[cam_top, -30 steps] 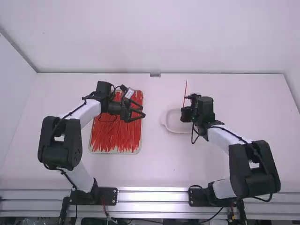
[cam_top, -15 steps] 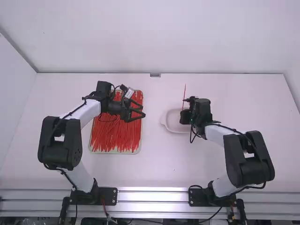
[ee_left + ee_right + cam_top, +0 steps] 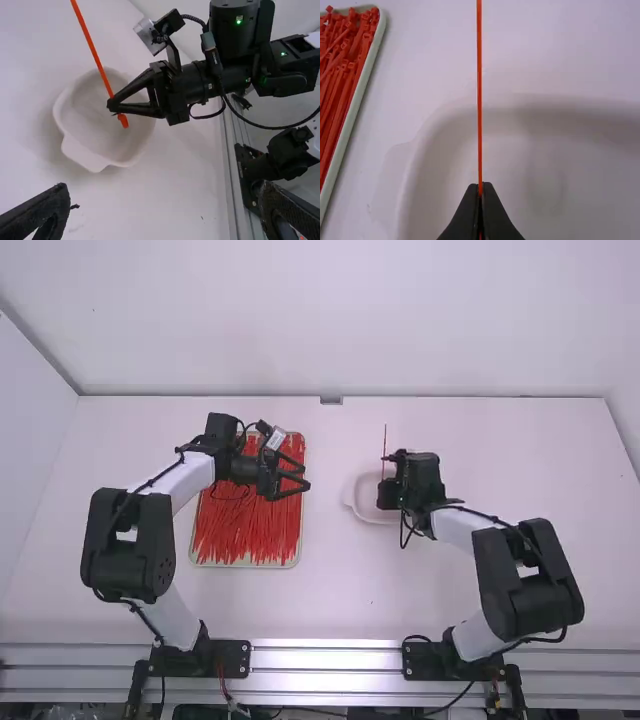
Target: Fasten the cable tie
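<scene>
Right gripper [image 3: 480, 188] is closed on one red cable tie [image 3: 479, 90], pinched near its lower end. The strap stands roughly upright. In the left wrist view a short stub shows below the fingertips, over the inside of the white bowl [image 3: 75, 150].

Left gripper [image 3: 302, 472] has its fingers spread wide and holds nothing. It sits over the far right corner of the tray [image 3: 246, 565], on the bowl side.

Surroundings: the bowl sits directly under the held tie, and a strip of bare white table [image 3: 500, 440] lies between bowl and tray. The tray rim is near the bowl, not touching.

Count: 1 tie in grip, 1 bowl, 1 tray. The loose red ties [image 3: 245, 520] in the tray are a dense pile, can't count them. Can't tell which end of the held tie is the head.
</scene>
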Motion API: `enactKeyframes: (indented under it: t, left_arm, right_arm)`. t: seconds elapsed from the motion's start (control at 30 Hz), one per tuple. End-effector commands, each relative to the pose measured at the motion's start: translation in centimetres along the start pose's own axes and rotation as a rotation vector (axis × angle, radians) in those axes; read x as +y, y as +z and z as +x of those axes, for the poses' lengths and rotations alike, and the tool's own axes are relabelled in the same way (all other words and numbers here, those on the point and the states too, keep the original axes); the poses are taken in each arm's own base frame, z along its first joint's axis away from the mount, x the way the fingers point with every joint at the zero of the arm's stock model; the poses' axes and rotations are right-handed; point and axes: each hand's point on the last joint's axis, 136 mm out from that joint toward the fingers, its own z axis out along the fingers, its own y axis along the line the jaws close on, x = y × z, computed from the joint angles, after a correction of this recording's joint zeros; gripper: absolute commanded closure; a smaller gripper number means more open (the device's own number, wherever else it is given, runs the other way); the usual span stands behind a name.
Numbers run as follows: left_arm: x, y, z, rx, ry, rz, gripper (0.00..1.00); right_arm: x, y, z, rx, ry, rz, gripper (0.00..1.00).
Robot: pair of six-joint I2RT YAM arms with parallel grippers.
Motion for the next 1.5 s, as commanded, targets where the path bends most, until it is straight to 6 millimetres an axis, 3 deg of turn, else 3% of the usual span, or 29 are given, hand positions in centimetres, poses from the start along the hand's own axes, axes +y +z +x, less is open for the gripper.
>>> enactKeyframes:
  t: [0.0,0.2,0.23,0.27,0.3,1.47]
  left_arm:
    - [-0.1,-0.2,-0.1,-0.009,0.013,0.01,0.01]
    - [-0.1,-0.2,-0.1,-0.01,0.011,0.009,0.01]
    - [-0.1,-0.2,-0.1,-0.009,0.011,0.01,0.01]
    - [-0.1,-0.2,-0.2,-0.01,0.012,0.009,0.01]
    - [-0.1,-0.2,-0.1,-0.01,0.012,0.009,0.01]
    - [0.5,-0.4,-0.1,-0.003,0.022,-0.024,0.01]
  right_arm:
    - [0.0,0.1,-0.7,-0.007,-0.001,0.007,1.0]
    - [-0.4,0.1,-0.5,-0.002,0.0,0.028,0.97]
    - [-0.6,0.1,-0.5,-0.004,0.005,0.041,0.84]
    - [-0.7,0.1,-0.6,-0.005,0.009,0.045,0.63]
    - [-0.7,0.1,-0.5,-0.006,0.01,0.048,0.0]
    - [-0.8,-0.3,-1.9,-0.038,-0.011,0.056,0.0]
